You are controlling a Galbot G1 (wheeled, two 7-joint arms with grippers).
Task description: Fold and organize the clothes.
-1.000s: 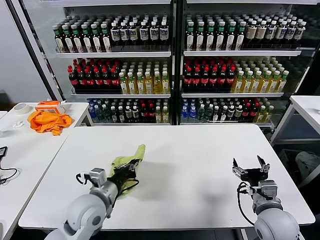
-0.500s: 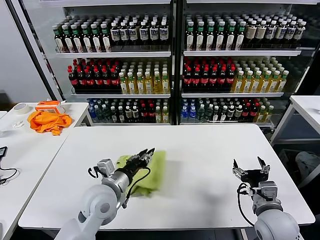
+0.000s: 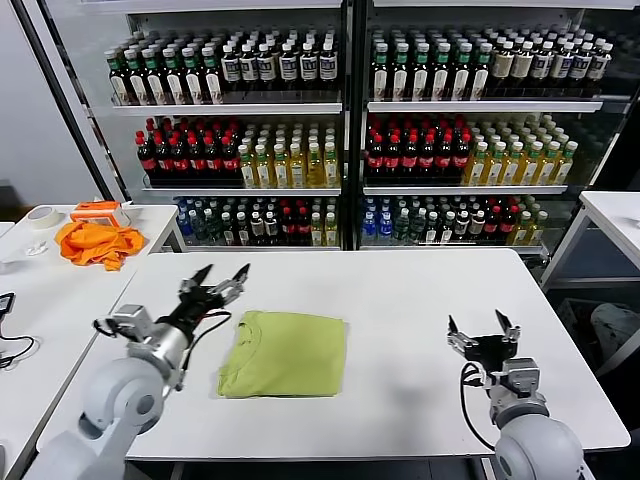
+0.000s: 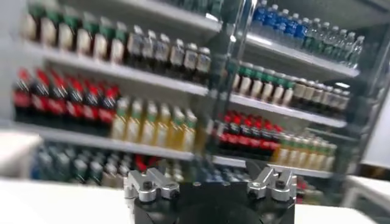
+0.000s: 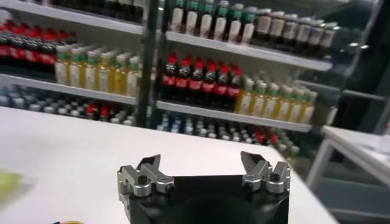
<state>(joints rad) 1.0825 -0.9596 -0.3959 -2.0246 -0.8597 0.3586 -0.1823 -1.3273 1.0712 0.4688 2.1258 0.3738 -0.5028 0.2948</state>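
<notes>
Shirt (image 3: 284, 366) lies folded into a flat, roughly square packet at lower centre-left of the head view, resting on the white surface (image 3: 410, 300) with its edges fairly even. Your left gripper (image 3: 214, 283) hovers just up and to the left of the packet, clear of the fabric, its fingers spread wide and holding nothing. Your right gripper (image 3: 478, 331) is moving left at lower right, well apart from the shirt, fingers also wide apart and empty; the right wrist view confirms bare fingers over bare surface.

The fold looks essentially complete, so the step in hand appears to be a clean retreat and tidy. Lift the left arm up before swinging it away, so no finger drags a corner and undoes the fold. If you want it neater, check the lower left corner, which seems slightly rounded, and press along the edge, not by pinching. Leave the orange cloth (image 3: 98, 243) on the side table at far left alone, and let the right arm continue left toward the shirt
</notes>
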